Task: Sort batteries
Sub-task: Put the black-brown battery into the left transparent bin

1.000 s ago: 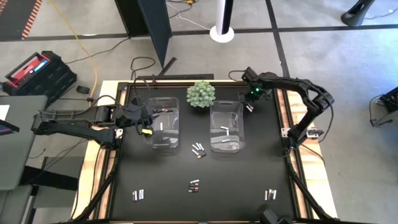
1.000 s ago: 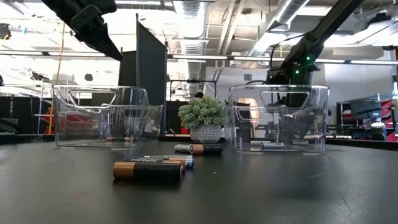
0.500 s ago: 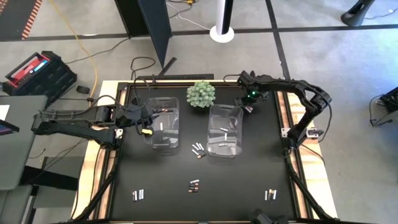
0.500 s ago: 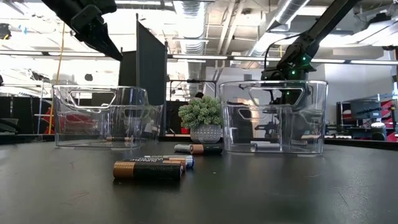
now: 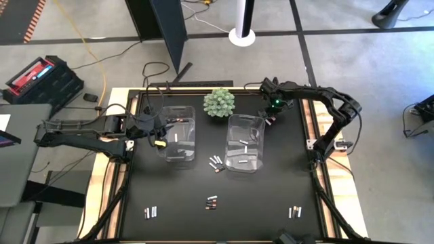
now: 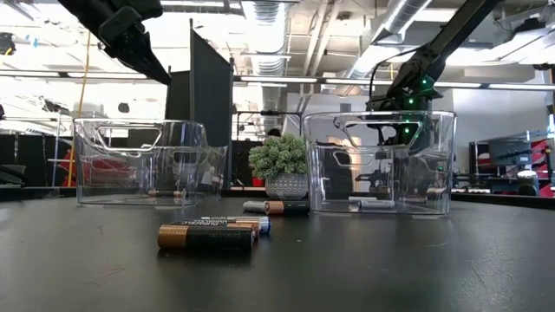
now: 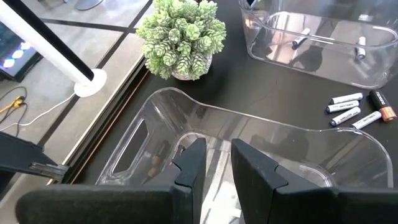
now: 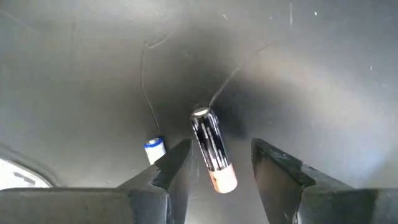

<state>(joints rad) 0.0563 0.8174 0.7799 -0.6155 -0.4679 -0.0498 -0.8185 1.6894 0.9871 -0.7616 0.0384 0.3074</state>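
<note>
My right gripper [image 8: 217,171] points down at the table beside the far right corner of the right clear bin [image 5: 244,142]. It is open, with one finger on each side of a dark battery [image 8: 212,149] with a copper end. That battery lies flat on the mat, and a white, blue-capped battery [image 8: 154,149] lies next to it. My left gripper [image 7: 217,162] hangs over the left clear bin [image 5: 178,132], its fingers a narrow gap apart with nothing between them. Loose batteries lie in groups on the mat [image 5: 215,163] [image 5: 211,202] [image 5: 150,212] [image 5: 293,212]. Others lie inside both bins [image 5: 245,144] [image 5: 175,137].
A green spiky plant in a pot [image 5: 219,102] stands at the far edge between the bins. In the low view, dark batteries with copper ends [image 6: 208,236] lie in front of the bins. The table's wooden rim [image 5: 313,156] runs along the right side.
My right gripper has shifted a little toward the table's left edge and rolled about its pointing line. The right clear bin has slid toward the left and near edges and turned slightly, so it now sits askew. The left arm has kept still.
</note>
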